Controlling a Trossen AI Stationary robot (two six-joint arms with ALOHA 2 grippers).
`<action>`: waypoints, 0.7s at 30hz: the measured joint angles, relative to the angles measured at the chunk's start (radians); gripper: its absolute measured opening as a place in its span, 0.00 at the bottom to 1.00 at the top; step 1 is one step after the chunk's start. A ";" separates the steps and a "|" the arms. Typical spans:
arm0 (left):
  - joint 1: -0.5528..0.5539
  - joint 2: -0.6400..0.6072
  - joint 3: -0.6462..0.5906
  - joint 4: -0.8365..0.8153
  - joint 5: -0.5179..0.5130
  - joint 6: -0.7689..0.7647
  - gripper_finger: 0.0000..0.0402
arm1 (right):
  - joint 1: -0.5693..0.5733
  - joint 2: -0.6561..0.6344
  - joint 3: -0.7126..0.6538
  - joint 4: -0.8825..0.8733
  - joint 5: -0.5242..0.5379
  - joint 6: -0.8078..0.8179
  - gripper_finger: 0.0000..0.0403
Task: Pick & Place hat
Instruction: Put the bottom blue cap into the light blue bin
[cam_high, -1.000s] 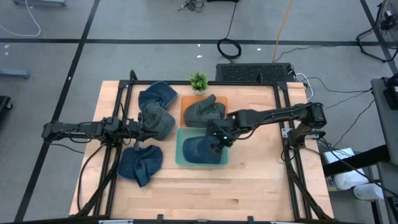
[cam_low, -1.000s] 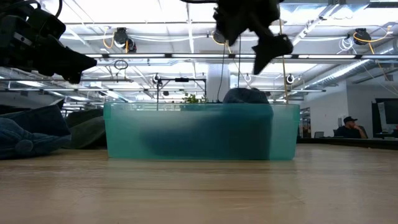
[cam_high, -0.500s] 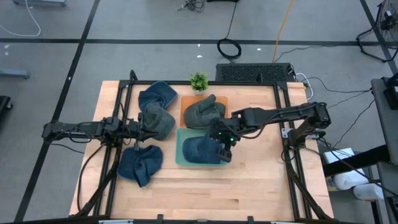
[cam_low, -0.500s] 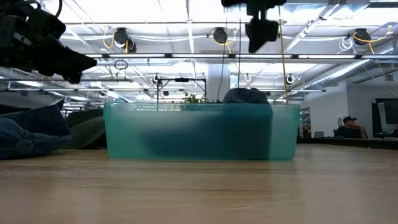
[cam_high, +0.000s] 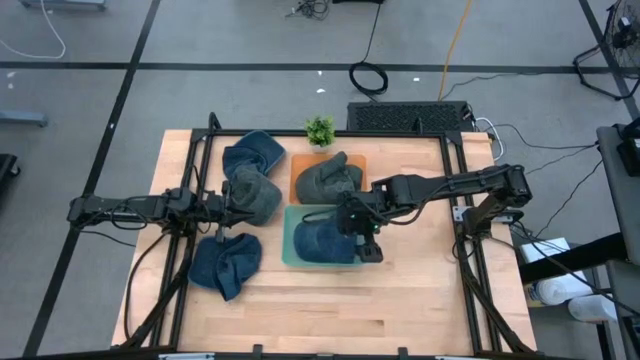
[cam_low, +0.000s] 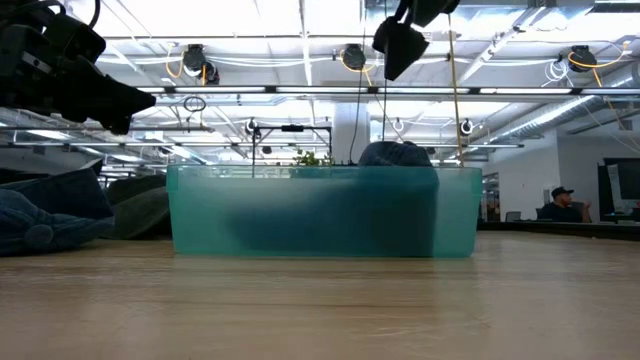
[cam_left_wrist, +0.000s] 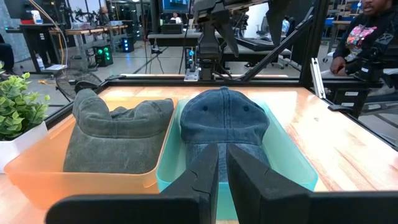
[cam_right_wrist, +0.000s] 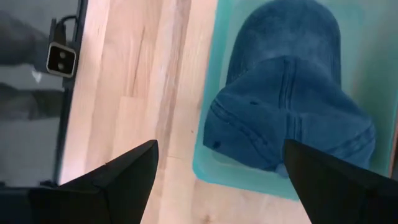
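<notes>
A blue denim cap (cam_high: 320, 238) lies in the teal bin (cam_high: 289, 256), seen also in the right wrist view as the cap (cam_right_wrist: 292, 106). My right gripper (cam_high: 366, 238) hangs open above the bin's right side, clear of the cap, high in the low view (cam_low: 398, 45). A grey-green hat (cam_high: 326, 178) rests in the orange bin (cam_high: 297, 165). My left gripper (cam_high: 228, 200) waits shut above the table's left part, fingers (cam_left_wrist: 208, 171) pointing toward both bins.
Three more hats lie on the table's left part: a blue one (cam_high: 251, 153), a grey-green one (cam_high: 259, 197) and a blue one (cam_high: 225, 265). A small potted plant (cam_high: 319, 130) stands at the far edge. Bare wood (cam_high: 420, 280) lies right of the bins.
My right gripper has risen above the teal bin, shifted a little toward the table's near and right edges, and turned about. The blue cap has stayed in the bin.
</notes>
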 joint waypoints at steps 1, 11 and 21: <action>0.000 0.000 0.000 0.000 0.000 0.000 0.09 | 0.000 0.000 0.000 0.003 0.000 -0.030 0.82; 0.000 0.000 0.000 0.000 0.000 0.000 0.09 | 0.000 0.000 0.000 0.070 0.001 -0.164 0.82; 0.000 0.000 0.000 0.007 0.007 -0.009 0.09 | 0.000 0.000 0.000 0.109 0.004 -0.156 0.82</action>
